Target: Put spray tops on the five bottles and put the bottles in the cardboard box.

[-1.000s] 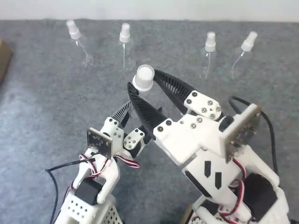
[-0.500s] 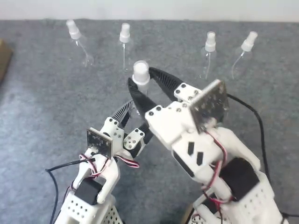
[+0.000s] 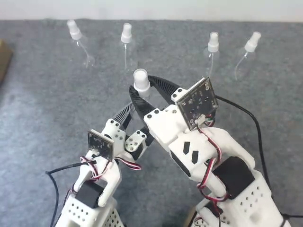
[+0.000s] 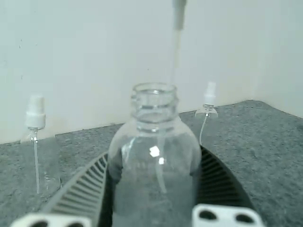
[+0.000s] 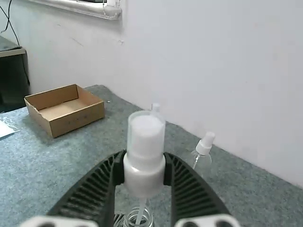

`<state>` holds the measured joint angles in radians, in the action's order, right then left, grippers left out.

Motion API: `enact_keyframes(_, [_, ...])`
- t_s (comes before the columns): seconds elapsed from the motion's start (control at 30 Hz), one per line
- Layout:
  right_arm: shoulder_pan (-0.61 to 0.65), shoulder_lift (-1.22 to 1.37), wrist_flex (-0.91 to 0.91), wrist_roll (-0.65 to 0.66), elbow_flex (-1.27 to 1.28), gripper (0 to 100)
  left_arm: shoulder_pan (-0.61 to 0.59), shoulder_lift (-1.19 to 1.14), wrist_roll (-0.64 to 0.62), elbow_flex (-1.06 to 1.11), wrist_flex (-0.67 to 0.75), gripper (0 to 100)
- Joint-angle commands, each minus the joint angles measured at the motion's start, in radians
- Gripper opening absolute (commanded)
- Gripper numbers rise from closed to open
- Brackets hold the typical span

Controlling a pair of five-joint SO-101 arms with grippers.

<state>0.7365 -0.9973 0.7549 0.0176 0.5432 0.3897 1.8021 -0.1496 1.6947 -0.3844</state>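
Spray top (image 5: 144, 153) is clamped in the right claw (image 5: 144, 166), directly above the open bottle (image 4: 155, 142) that the left claw (image 4: 155, 177) grips near the middle of the table (image 3: 42, 104). The cardboard box (image 3: 4, 59) lies at the 9 o'clock edge.

the right gripper (image 5: 143, 166) clamps a white spray top (image 5: 145, 137); its thin tube hangs to the open neck of a bottle (image 5: 137, 220), maybe just inside it. a cardboard box (image 5: 78, 118) sits open on the grey table (image 5: 38, 161), and another capped bottle (image 5: 202, 147) stands near the wall (image 5: 213, 61).
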Motion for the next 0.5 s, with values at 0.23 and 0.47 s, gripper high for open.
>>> enact_keyframes(0.23, [-0.012, 0.005, -0.025, -0.054, 0.029, 3.6, 0.0, 0.015, 0.006, -0.01, 0.009, 1])
enact_keyframes(0.47, [-0.012, 0.01, -0.097, -0.054, 0.121, 3.5, 0.0, 0.015, 0.006, -0.01, 0.009, 1])
